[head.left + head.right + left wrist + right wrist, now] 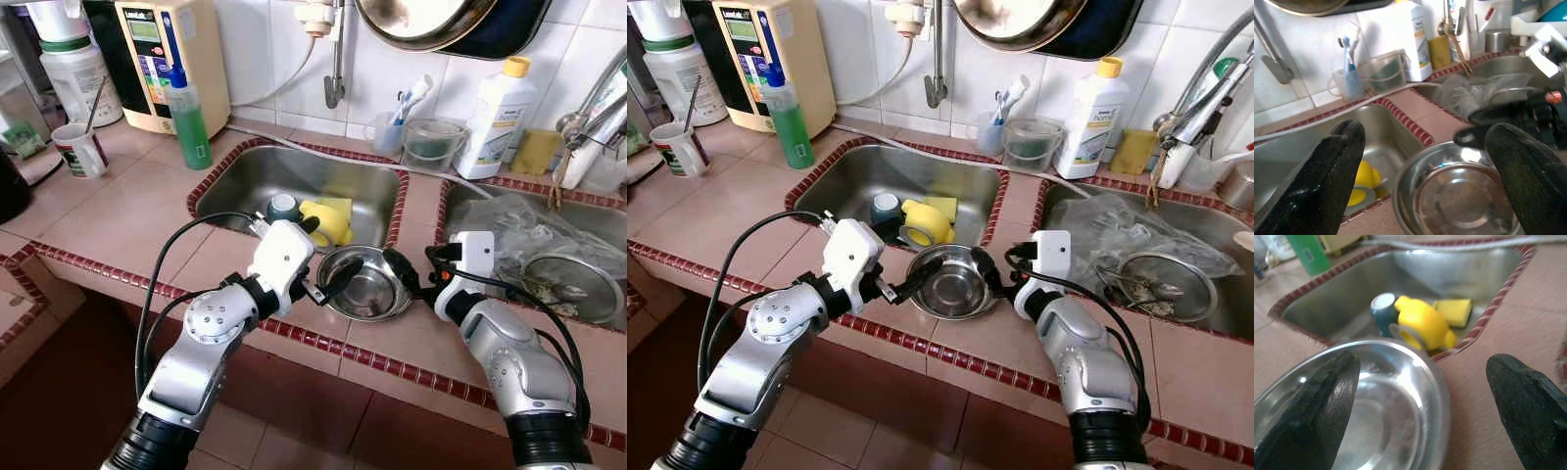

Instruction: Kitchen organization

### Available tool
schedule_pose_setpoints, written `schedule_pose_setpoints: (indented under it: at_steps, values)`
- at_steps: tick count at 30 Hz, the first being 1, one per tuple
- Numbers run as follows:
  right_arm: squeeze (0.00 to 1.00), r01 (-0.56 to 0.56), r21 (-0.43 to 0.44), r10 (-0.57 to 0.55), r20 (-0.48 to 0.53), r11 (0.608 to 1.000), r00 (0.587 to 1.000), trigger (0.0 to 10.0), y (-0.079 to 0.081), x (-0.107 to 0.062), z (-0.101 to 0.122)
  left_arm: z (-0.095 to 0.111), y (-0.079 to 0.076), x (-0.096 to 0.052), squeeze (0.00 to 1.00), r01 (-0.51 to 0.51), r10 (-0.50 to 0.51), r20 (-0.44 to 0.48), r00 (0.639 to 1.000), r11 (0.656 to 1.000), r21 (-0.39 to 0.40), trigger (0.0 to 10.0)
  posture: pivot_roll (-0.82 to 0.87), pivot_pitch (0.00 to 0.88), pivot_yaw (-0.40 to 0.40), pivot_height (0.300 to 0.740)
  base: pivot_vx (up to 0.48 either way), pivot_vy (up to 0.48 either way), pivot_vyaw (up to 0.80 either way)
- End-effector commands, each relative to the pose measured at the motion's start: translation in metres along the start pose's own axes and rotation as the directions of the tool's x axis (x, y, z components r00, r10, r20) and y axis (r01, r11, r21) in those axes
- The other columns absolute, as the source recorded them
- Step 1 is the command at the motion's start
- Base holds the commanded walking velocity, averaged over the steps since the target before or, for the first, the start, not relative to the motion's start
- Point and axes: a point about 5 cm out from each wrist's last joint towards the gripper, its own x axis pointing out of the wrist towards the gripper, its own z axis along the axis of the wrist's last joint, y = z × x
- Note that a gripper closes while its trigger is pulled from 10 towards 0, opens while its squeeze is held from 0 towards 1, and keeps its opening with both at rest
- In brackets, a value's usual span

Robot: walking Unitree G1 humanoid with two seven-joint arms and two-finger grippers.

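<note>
Bowl placement is what your next move turns on: the steel bowl (pixel 367 284) sits upright, mouth up, on the tiled counter (pixel 127 220) at the front edge, in front of the left sink's front-right corner, and it lies directly between your two grippers. Your left gripper (pixel 338 279) reaches in from the bowl's left with its fingers spread and holding nothing; the tip looks to be at the near-left rim, though you cannot tell if it touches. Your right gripper (pixel 407 272) comes in from the opposite side, also spread wide and empty; in the right wrist view one finger (pixel 1308 411) overlaps the bowl's rim while the other stands well outside it over bare tile. Both arms are about equally near, so either could take it. Being round, the bowl has no long axis to line up with; only the rim matters, and each pincer would need one finger inside and one outside. Beyond the bowl, in the left sink, a yellow cup (pixel 328 220) lies on its side beside a yellow sponge (pixel 1452 311) and a small teal cup (pixel 284 207).
</note>
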Motion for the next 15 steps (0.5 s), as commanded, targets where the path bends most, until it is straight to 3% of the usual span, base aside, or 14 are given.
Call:
schedule_pose_setpoints:
  at_steps: [1, 8, 10, 15]
  values:
    - [0.00, -0.025, 0.011, 0.025, -0.019, 1.000, 1.000, 10.0, 0.001, 0.001, 0.001, 0.005, -0.001, 0.000, 0.00, 0.004, -0.004, 0.012, 1.000, 1.000, 0.007, 10.0, -0.03, 0.000, -0.024, 0.740, 0.000, 0.000, 0.00]
    - [0.00, -0.033, 0.004, 0.033, -0.054, 0.999, 0.998, 10.0, -0.002, -0.004, -0.004, -0.001, -0.008, -0.005, 0.00, 0.066, -0.066, -0.010, 0.998, 0.998, 0.001, 10.0, -0.03, 0.000, -0.026, 0.740, 0.000, 0.000, 0.00]
    - [0.00, -0.035, 0.020, 0.037, -0.075, 0.999, 0.996, 10.0, -0.004, -0.006, -0.007, -0.004, -0.017, -0.010, 0.00, 0.141, -0.141, -0.016, 0.990, 0.990, -0.001, 10.0, -0.04, 0.000, -0.026, 0.740, 0.000, 0.000, 0.00]
    - [0.00, -0.034, 0.038, 0.037, -0.087, 0.999, 0.996, 10.0, -0.006, -0.008, -0.009, -0.007, -0.024, -0.015, 0.00, 0.207, -0.207, -0.025, 0.978, 0.978, -0.007, 10.0, -0.04, 0.000, -0.026, 0.740, 0.000, 0.000, 0.00]
